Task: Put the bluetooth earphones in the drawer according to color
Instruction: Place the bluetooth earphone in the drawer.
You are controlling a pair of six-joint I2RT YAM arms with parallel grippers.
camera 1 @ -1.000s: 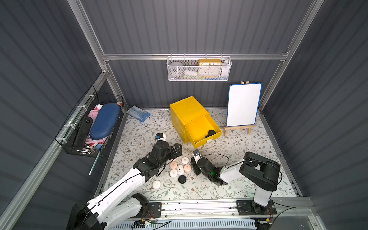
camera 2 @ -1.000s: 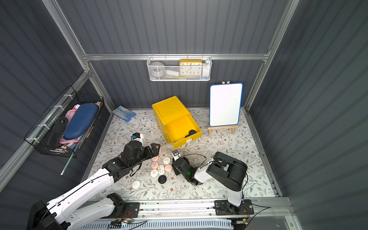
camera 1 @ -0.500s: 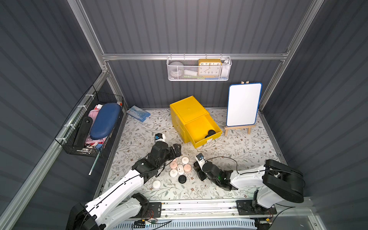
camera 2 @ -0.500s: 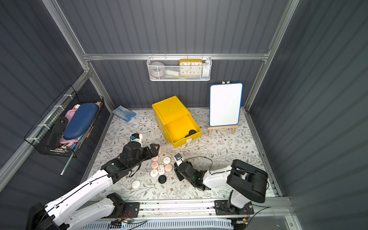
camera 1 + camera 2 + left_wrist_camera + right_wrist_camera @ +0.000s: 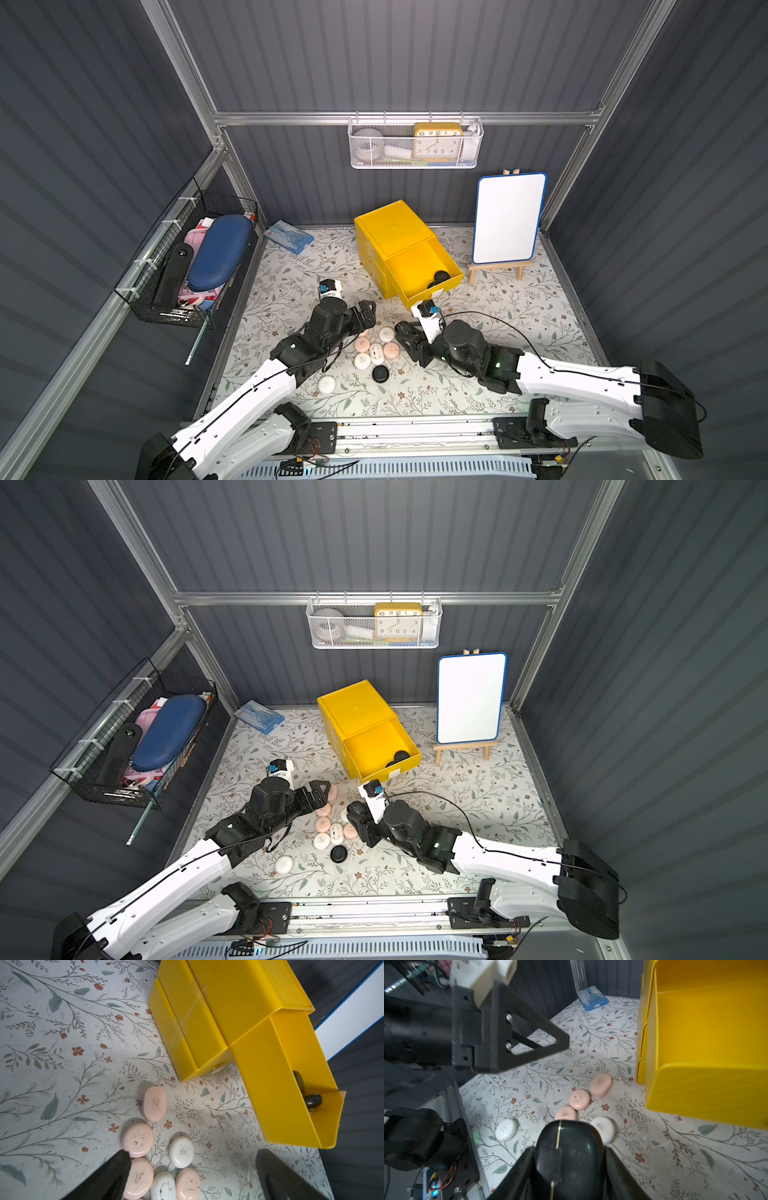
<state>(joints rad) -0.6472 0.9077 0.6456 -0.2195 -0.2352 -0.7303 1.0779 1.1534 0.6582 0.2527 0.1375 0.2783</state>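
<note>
A black case [image 5: 569, 1147] held short of the drawer [image 5: 409, 266]
The black case was pinched in the right claw [image 5: 406, 345], just near and left of the pulled-out top drawer. The smooth shell could be squeezed out of that grip or knocked against the drawer's front wall, and the spread left claw [image 5: 365, 316] close by could be struck.

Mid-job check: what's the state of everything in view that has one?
top drawer: pulled open, black cases inside
lower drawers: shut
left end effector: open, empty
right end effector: shut on black case
pink cases, white cases: loose on mat
whiteboard: blank
</note>
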